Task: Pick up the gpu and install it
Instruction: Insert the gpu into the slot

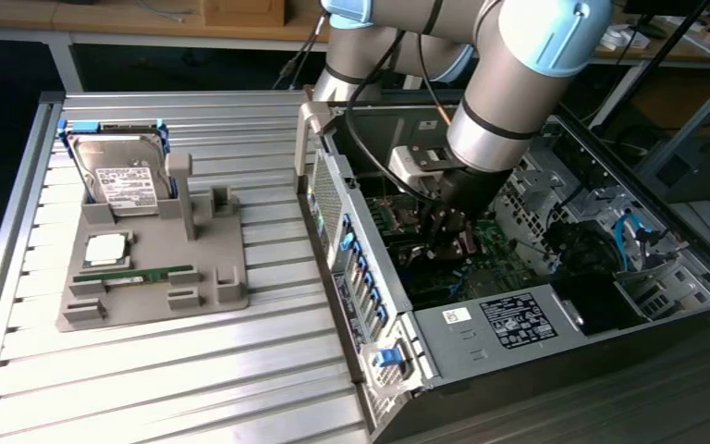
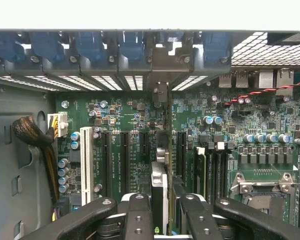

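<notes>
- We see our claw [image 2: 160,212] closed partway on the gpu [image 2: 160,190], which sits edge-on between the two fingers, so the card is held, not resting on the table.
- In the exterior view the arm reaches down into the open computer case [image 1: 454,319], with the claw [image 1: 454,231] low inside it, above the motherboard [image 2: 129,115].
- The card's long axis runs along the line of the expansion slots [image 2: 124,160], and it points toward the case's rear wall with its vented slot covers [image 2: 114,82].
- It hangs just over a slot near the middle of the row; we cannot tell whether its lower edge has met the slot.
- Room is tight: slots flank it either side, the white slot [image 2: 86,165] and cable bundle [image 2: 32,135] lie farther off.
- On the table, the grey fixture [image 1: 145,268] holds the hard drive [image 1: 127,180] and memory stick [image 1: 133,275].
</notes>
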You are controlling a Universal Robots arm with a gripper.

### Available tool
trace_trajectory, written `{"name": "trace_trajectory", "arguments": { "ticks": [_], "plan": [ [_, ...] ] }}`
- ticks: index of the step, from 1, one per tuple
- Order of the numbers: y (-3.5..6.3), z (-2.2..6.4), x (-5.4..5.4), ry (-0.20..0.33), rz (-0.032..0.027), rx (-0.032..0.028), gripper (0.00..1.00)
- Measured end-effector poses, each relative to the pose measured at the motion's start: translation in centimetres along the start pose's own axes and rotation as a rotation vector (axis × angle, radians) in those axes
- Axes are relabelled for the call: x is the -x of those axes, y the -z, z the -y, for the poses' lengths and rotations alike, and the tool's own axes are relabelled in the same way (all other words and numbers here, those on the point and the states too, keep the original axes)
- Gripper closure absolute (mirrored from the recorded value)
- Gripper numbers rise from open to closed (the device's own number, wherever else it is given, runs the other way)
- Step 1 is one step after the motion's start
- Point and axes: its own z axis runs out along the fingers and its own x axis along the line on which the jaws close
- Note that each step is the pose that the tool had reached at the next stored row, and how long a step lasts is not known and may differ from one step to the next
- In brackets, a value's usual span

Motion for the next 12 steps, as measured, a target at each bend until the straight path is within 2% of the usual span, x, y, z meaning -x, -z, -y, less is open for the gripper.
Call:
{"name": "trace_trajectory", "arguments": {
  "ticks": [12],
  "plan": [
    [-0.8, 0.01, -0.03, 0.0, -0.0004, 0.0002, 0.73]
  ]
}}
